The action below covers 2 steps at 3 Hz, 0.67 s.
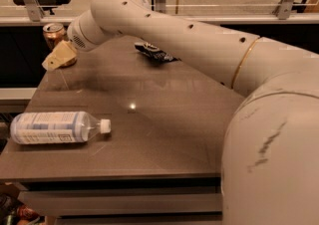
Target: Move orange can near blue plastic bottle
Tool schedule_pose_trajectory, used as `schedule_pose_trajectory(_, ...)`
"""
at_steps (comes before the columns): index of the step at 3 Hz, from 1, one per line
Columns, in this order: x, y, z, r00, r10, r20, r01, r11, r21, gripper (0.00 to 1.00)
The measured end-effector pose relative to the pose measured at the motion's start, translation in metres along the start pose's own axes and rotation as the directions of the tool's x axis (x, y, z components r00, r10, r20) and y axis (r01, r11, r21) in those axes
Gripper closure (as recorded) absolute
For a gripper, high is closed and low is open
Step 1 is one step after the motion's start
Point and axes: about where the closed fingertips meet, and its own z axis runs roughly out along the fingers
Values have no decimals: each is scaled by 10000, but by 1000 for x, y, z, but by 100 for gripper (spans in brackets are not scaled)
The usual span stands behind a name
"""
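Observation:
The orange can (53, 34) stands upright at the far left corner of the table, its silver top showing. My gripper (59, 56) hangs right in front of it and covers its lower part; whether it touches the can I cannot tell. The blue plastic bottle (55, 127) lies on its side near the front left edge, its white cap pointing right. My white arm reaches in from the right across the back of the table.
A dark blue chip bag (155, 53) lies at the back of the grey table (164, 114), partly behind my arm. A railing and a drop lie beyond the table's far edge. My arm's large shoulder fills the lower right.

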Motion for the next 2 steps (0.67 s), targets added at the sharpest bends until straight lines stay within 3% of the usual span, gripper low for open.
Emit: schedule_pose_trajectory(2,-10,1,20,9997,17,259,-16,10000,-56,0)
